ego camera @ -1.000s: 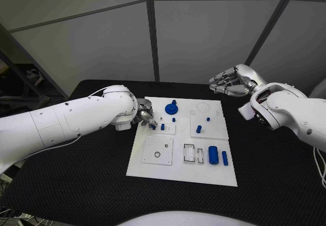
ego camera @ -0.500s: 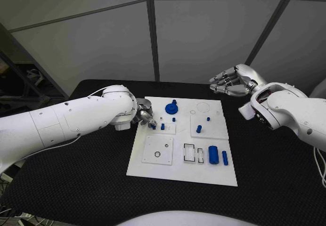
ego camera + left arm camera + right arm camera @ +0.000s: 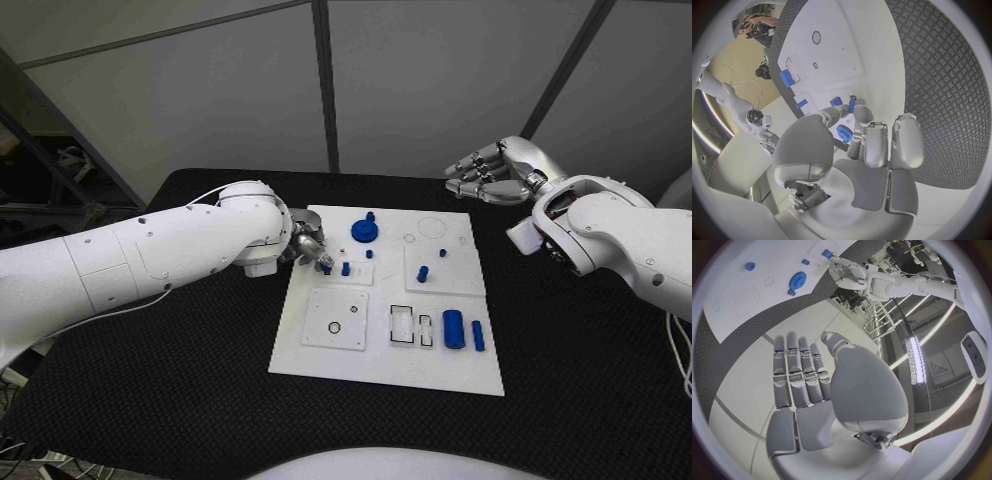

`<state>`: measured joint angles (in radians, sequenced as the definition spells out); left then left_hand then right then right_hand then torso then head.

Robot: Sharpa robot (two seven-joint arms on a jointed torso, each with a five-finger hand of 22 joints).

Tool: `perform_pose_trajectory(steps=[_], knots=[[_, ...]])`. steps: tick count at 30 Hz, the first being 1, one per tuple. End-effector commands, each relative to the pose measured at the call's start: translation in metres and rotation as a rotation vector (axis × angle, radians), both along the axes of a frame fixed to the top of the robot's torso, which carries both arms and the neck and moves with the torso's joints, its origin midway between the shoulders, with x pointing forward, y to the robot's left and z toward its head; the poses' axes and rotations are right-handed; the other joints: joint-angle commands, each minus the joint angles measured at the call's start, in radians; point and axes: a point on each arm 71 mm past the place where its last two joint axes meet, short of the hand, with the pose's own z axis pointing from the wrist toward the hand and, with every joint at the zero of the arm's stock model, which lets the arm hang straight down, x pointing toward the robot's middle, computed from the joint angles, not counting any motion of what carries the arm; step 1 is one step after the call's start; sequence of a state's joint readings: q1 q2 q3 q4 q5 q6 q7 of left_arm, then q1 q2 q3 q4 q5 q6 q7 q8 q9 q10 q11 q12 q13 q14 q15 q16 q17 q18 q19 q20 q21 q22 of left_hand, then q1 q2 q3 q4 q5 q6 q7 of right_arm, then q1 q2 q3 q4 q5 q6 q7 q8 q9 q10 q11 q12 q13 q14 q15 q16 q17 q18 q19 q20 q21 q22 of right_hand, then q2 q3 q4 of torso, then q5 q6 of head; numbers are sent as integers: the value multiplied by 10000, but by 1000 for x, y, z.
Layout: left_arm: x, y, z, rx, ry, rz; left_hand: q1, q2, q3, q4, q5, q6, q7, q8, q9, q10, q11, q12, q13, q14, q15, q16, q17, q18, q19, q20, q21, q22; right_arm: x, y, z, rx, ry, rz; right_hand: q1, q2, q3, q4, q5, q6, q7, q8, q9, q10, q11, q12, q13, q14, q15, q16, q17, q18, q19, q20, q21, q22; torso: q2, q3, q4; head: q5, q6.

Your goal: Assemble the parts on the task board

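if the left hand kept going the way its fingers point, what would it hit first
Probably the small blue peg standing on the task board, just past the fingertips of the left hand. The left wrist view shows blue pieces right at the fingertips, though depth is unclear and it may already touch one.

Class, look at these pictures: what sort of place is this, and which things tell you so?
Probably a robotics lab or test cell: a white task board with blue parts on a black table, grey partition panels behind.
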<state>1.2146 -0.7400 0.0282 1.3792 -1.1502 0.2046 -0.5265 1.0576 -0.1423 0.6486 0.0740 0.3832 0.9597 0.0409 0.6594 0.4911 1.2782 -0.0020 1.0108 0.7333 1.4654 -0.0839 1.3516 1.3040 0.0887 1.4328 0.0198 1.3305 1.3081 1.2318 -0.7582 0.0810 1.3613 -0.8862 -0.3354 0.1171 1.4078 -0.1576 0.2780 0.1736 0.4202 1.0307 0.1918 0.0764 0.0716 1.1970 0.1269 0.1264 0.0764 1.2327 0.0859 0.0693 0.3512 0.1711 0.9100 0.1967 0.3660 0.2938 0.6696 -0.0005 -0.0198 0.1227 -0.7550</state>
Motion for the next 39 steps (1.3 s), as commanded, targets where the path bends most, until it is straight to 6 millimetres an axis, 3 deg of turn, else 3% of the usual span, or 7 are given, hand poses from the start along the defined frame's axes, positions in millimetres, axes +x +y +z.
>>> perform_pose_trajectory(steps=[1, 39], knots=[[0, 0, 0, 103, -24, -29, -2, 67, 1457, -1529, 64, 13, -54, 34, -4, 468, -375, 44, 20, 439, -78, 51, 10, -210, 93, 7, 56, 17, 0, 1, 1, -7, -24, 91, -13, 90, 16, -37, 25, -33, 22, -2, 15, -44, -14, -17, -16, -50, -32, -44, -15, 110, 63, 32, -65, -14, 2, 1, 0, -4, -9], [1, -3, 3, 378, 243, -366, -25, -8, 1461, -1620, 156, 65, -78, 67, -13, 560, -398, 147, 158, 443, -88, 56, 15, -219, 109, -1, 84, 56, 0, 1, 1, -15, -5, 94, -41, 87, 11, -23, 50, -34, 23, 0, 16, -44, -12, -16, -20, -54, -29, -47, -29, 108, 71, 34, -85, -27, 5, 3, -5, 6, -57]])
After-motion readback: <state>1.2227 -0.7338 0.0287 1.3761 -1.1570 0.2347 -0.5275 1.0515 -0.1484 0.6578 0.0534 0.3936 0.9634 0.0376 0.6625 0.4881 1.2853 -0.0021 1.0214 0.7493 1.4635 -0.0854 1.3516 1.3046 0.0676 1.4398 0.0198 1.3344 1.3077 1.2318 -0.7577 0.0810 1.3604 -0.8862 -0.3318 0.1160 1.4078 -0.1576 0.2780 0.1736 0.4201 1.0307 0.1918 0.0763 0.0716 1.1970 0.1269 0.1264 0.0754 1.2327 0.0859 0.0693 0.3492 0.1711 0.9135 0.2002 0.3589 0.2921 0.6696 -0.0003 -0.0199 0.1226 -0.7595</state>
